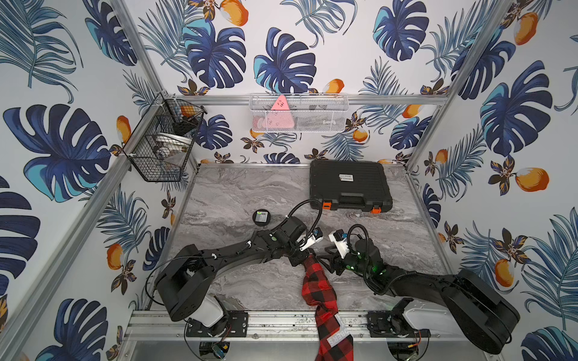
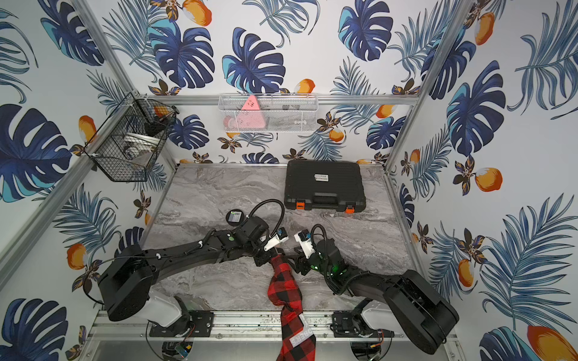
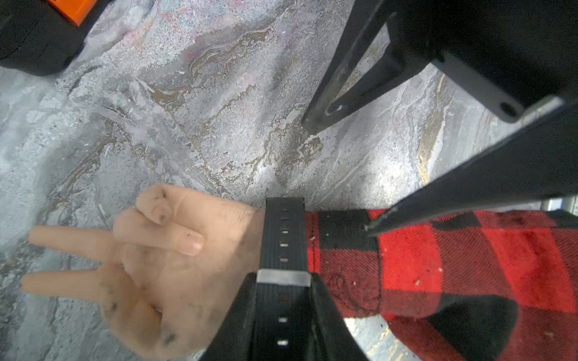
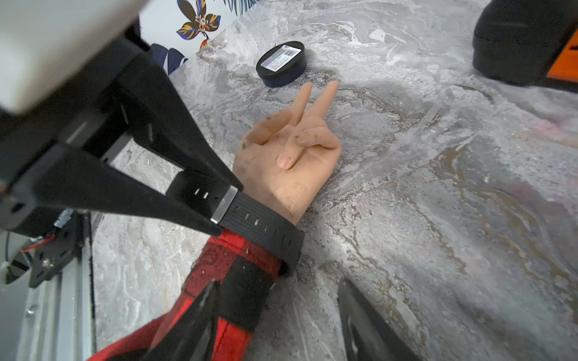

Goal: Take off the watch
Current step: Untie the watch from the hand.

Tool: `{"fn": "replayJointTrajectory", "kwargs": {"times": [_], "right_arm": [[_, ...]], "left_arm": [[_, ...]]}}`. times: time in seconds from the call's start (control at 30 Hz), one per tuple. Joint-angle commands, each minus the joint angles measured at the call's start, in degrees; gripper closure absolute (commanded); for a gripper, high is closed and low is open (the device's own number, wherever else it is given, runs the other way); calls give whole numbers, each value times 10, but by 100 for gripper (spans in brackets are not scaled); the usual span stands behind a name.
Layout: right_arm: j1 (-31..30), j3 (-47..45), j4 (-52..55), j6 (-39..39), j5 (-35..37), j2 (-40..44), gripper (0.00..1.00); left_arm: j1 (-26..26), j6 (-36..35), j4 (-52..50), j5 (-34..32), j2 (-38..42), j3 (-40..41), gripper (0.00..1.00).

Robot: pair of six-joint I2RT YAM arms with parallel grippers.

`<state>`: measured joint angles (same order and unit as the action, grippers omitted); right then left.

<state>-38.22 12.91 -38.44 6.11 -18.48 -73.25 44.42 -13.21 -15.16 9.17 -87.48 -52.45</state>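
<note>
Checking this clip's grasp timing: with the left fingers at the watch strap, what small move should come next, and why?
Probably close the right gripper on the plaid sleeve to steady it. The left gripper pinches the watch strap by its silver buckle, the watch is fastened round the wrist, and the right fingers stand open, one over the sleeve, one over the table.

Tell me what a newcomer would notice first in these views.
A fake hand flashing a V sign lies on the table, poking out of a red plaid sleeve. The left end effector pinches the black watch strapped round its wrist, while the right end effector stands open at the sleeve. A black case sits in the far right corner.
</note>
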Motion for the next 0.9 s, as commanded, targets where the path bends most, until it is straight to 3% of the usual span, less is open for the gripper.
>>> {"fn": "replayJointTrajectory", "kwargs": {"times": [0.0, 0.5, 0.87], "right_arm": [[-6, -7, -98, -75, 11, -29, 41], [-16, -1, -289, -98, 22, -180, 60], [-35, -6, -355, -106, 76, -223, 76]], "left_arm": [[-3, 15, 33, 19, -3, 2, 77], [-11, 20, 29, 70, -22, -11, 77], [-11, 23, 18, 102, -40, -24, 76]]}}
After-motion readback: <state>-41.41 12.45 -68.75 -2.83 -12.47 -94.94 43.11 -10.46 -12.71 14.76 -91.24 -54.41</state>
